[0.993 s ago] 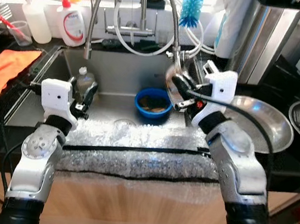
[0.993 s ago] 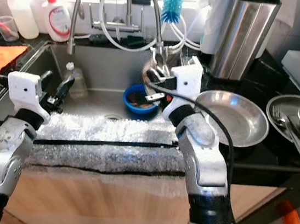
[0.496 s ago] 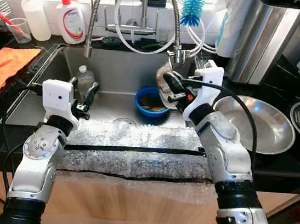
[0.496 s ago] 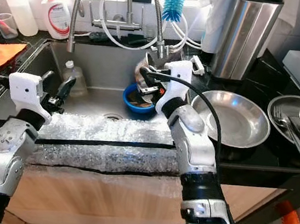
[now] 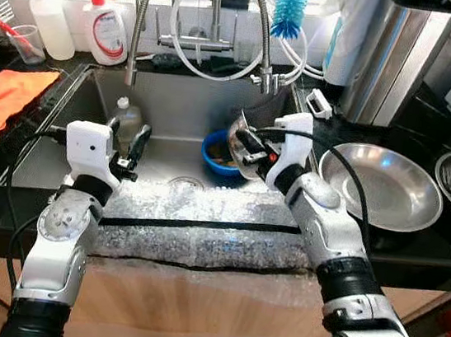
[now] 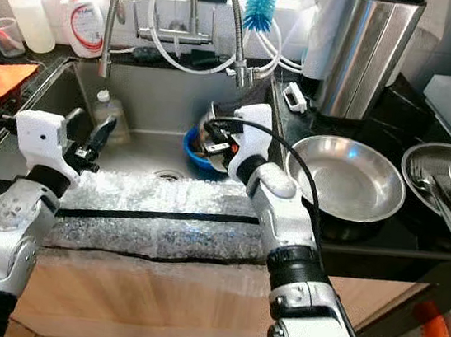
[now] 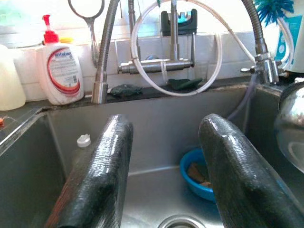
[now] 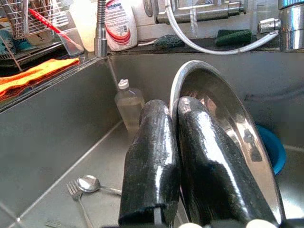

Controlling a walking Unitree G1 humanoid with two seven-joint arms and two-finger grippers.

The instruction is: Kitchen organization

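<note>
The right gripper (image 8: 173,161) is clamped on the rim of a steel bowl (image 8: 228,123), one black finger on each side of the rim, and holds it tilted on edge over the sink (image 5: 54,142). The bowl hangs just above and beside the blue bowl (image 5: 215,152) that sits at the back of the sink floor with some brownish scraps in it.

The left gripper (image 7: 164,156) hovers over the near left part of the sink with its fingers wide apart and nothing between them. Just beyond it in the sink stands a small clear bottle (image 5: 128,114) with a white cap, upright against the left wall. A spoon (image 8: 90,184) and a fork (image 8: 76,194) lie flat on the sink floor near that bottle.

Behind the sink, a soap bottle (image 5: 107,30) with a red pump stands on the ledge, next to the tap (image 5: 204,43) with its looped hoses. A blue brush (image 5: 290,15) hangs to the right of the tap. On the dark desk right of the sink rests a wide steel pan (image 5: 389,190), and an orange cloth (image 5: 5,102) lies on the desk left of the sink.
</note>
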